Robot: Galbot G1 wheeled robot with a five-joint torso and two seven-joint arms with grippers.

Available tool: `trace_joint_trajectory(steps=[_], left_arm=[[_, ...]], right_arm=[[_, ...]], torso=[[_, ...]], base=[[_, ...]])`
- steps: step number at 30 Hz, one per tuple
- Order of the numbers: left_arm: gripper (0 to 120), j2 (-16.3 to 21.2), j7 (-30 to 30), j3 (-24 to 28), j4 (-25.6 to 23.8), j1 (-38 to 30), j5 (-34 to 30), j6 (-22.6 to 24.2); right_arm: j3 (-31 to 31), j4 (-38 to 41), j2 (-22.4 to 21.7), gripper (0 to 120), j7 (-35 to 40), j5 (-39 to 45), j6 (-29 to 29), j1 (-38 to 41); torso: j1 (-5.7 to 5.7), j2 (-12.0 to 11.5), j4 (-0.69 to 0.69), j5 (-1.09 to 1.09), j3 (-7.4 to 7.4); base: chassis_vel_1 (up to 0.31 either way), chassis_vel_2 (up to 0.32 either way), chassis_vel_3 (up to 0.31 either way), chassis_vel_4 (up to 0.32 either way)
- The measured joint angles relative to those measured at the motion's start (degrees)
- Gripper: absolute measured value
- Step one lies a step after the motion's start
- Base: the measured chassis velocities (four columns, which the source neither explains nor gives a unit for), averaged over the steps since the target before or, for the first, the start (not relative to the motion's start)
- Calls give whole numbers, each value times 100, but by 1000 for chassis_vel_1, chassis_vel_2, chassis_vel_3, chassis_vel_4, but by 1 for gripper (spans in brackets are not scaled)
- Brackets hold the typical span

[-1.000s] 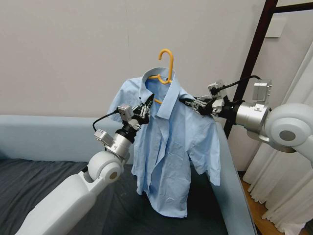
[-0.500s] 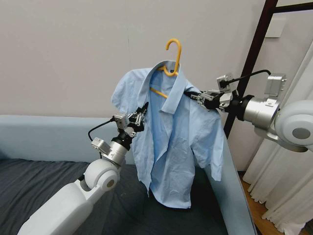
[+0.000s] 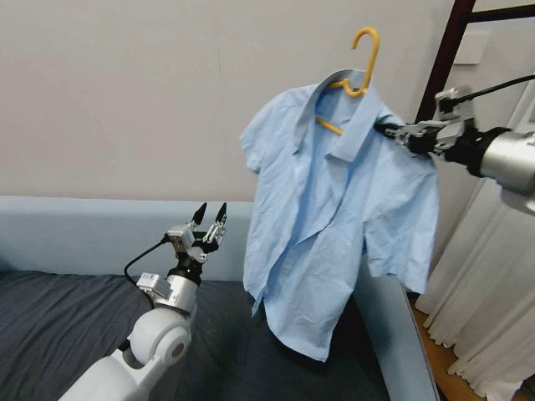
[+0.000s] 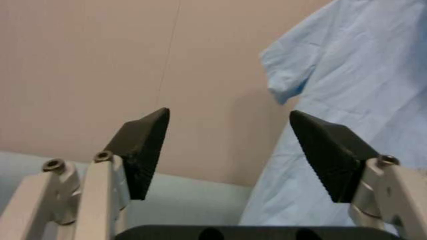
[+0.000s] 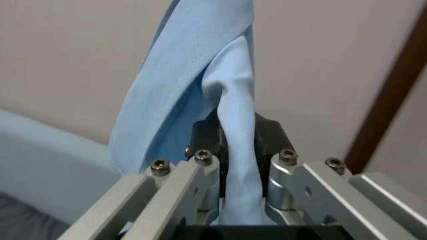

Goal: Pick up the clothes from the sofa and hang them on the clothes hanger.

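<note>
A light blue short-sleeved shirt [image 3: 334, 225] hangs on a yellow hanger [image 3: 358, 63], held up in the air on the right. My right gripper [image 3: 394, 131] is shut on the shirt's shoulder; in the right wrist view the blue cloth [image 5: 230, 130] is pinched between the fingers. My left gripper [image 3: 211, 214] stands open, low and to the left of the shirt, apart from it. In the left wrist view its two black fingertips [image 4: 143, 145] are spread wide, with the shirt [image 4: 353, 90] farther off.
A sofa with a pale blue back [image 3: 75, 230] and a dark seat [image 3: 50, 326] lies below. A dark brown rack post [image 3: 436, 75] rises at the right. White curtains [image 3: 481, 317] hang beside it. A plain wall is behind.
My left gripper let go of the shirt and dropped down to the left, now open. My right gripper carried the shirt and hanger up and to the right.
</note>
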Motion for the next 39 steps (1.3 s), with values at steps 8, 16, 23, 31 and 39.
trace_joint_trajectory(steps=[8, 16, 23, 31, 39], left_arm=[[100, -90, -106, -57, -96, 142, 101, -20], [100, -45, -116, -27, -161, 75, 93, -15], [100, -33, -115, -74, -237, 133, 93, -14], [100, 12, -140, -175, -315, 311, 147, -83], [100, 9, -142, -188, -327, 282, 141, -85]], right_arm=[[527, 114, -552, 7, 880, -205, -269, -350], [578, -191, -866, 7, 970, -769, -214, -392], [490, -497, -743, 7, 887, -1282, -149, -415], [208, -1169, -201, 7, 1132, -2207, -233, -566], [-148, -1891, 407, 7, 1387, -2467, -261, -347]], torso=[[0, 0, 0, 1, 0], [0, 0, -1, 0, 1], [0, 0, 2, -1, 1], [0, 0, 2, 0, 2], [1, -1, 0, 0, 2]], base=[[0, 0, 0, 0], [0, 0, 0, 0], [0, 0, 0, 0], [0, 0, 0, 0], [0, 0, 0, 0]])
